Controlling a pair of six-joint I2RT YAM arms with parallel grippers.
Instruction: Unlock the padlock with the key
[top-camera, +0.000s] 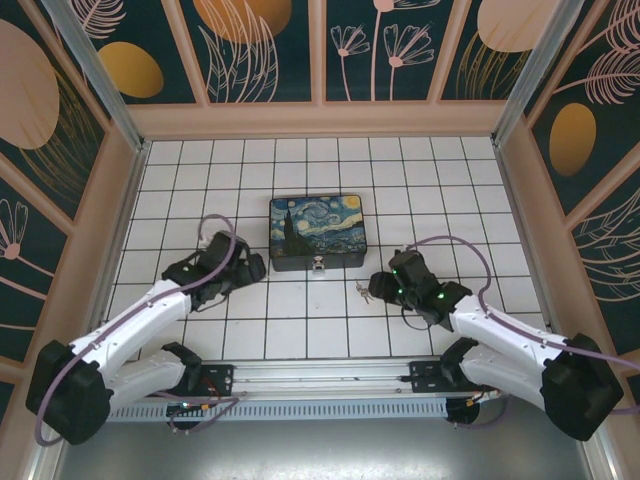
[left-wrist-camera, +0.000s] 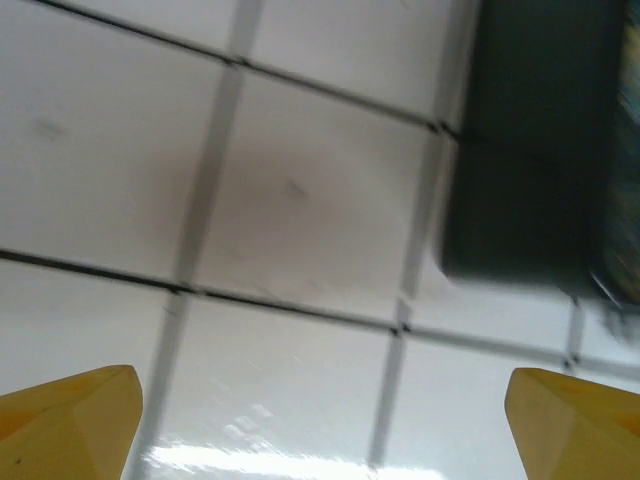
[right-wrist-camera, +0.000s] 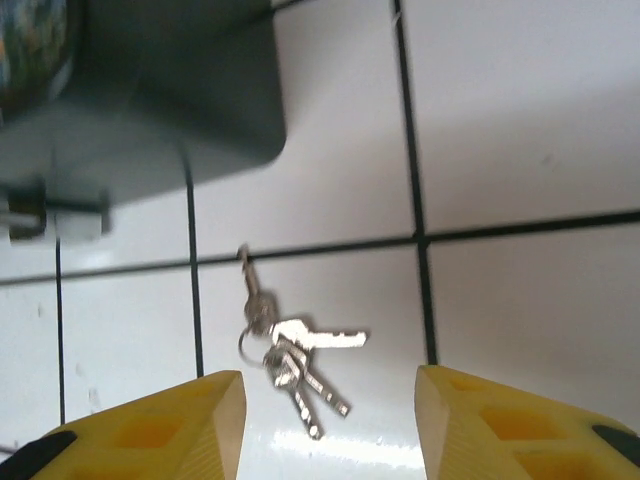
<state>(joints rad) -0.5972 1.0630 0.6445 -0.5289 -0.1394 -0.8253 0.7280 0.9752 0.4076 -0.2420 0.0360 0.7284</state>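
Note:
The bunch of silvery keys (right-wrist-camera: 285, 345) lies flat on the white tiles, just ahead of my right gripper (right-wrist-camera: 330, 425), whose yellow fingers (right-wrist-camera: 180, 420) stand open on either side of it. From above the key bunch (top-camera: 362, 290) sits right of the box's front. The tiny silver padlock (top-camera: 319, 266) hangs at the front face of the black box with the Starry Night lid (top-camera: 317, 230); it shows blurred as the padlock (right-wrist-camera: 25, 212) at the left edge of the right wrist view. My left gripper (top-camera: 252, 268) is open, empty, near the box's left front corner (left-wrist-camera: 520, 200).
The white gridded floor (top-camera: 300, 320) is ringed by wooden-framed patterned walls (top-camera: 90, 250). The box stands in the middle, between the two arms.

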